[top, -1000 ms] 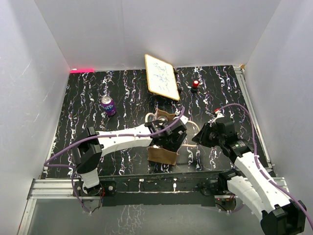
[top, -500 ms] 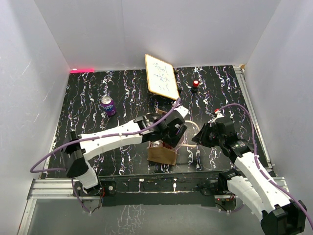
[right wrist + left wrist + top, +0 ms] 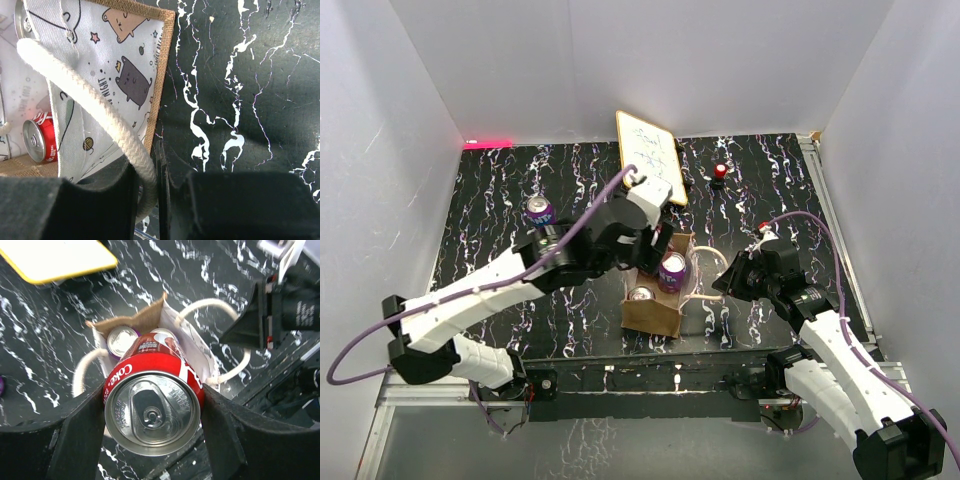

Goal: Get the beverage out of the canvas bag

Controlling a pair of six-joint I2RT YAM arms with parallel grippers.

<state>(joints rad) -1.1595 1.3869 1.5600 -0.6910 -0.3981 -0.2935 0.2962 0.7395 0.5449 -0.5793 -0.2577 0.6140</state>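
A black, white-veined bench (image 3: 490, 200) boxed in by white walls, with a soda can held up over a bag.
The left claw (image 3: 153, 392) is clamped on a red aluminium Coke can (image 3: 152, 415), which stands upright with its long axis vertical and its lid facing the wrist camera. The small tan-brown canvas bag (image 3: 655, 318) sits at lower centre of the overhead frame. The can hangs right over the bag's open mouth, where another silver can top (image 3: 640, 293) shows. The right claw (image 3: 150, 175) pinches a cream rope handle (image 3: 85, 105) of the bag. The can looks clear of the bag, so the next move likely turns on carrying it sideways past the bag wall to bare bench.
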